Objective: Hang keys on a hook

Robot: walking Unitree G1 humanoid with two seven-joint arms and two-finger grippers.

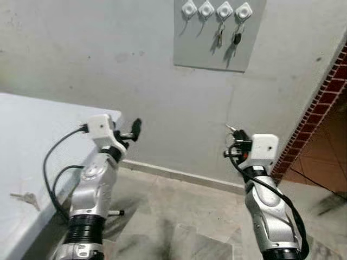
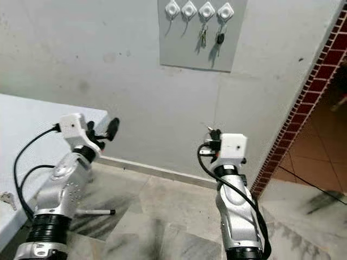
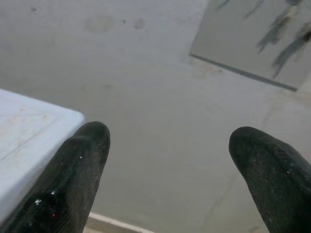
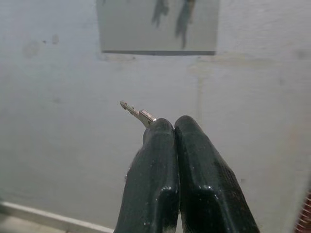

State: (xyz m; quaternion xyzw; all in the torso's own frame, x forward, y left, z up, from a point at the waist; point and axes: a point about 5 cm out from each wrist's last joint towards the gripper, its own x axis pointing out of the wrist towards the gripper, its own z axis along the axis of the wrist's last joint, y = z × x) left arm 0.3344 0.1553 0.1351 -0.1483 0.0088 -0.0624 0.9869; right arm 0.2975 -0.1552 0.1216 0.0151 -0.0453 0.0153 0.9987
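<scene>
**Carrying the key up to a free hook**

Left eye view: my right hand (image 1: 234, 142) is raised in front of the pale plaster wall, well below the grey rectangular hook board (image 1: 217, 49). Its fingers are pressed together on a small silver metal key (image 1: 231, 129), whose tip pokes up past them. On the board sit four white square hooks; the two on its left, including the leftmost white hook (image 1: 188, 8), look bare, while the other two each carry a hanging set of keys. My left hand (image 1: 133, 131) hovers beside the corner of the white desk (image 1: 32, 124), its fingers spread and holding nothing. Another loose key (image 1: 24, 199) lies on the desk near its front edge.

Right eye view: the same layout, with the board high above both hands and a thin grey rod-like thing (image 2: 95, 212) on the marble floor by the desk.

Left wrist view: two black fingertips (image 3: 73, 174) stand wide apart, with wall between them.

Right wrist view: the two fingers are closed tight, and the key's blade juts out at an angle towards the board above.

To do this well, I judge I must lift the right hand a long way and aim at a bare hook. I cannot see the key's ring or hole, so I should check it faces the hook before letting go.
</scene>
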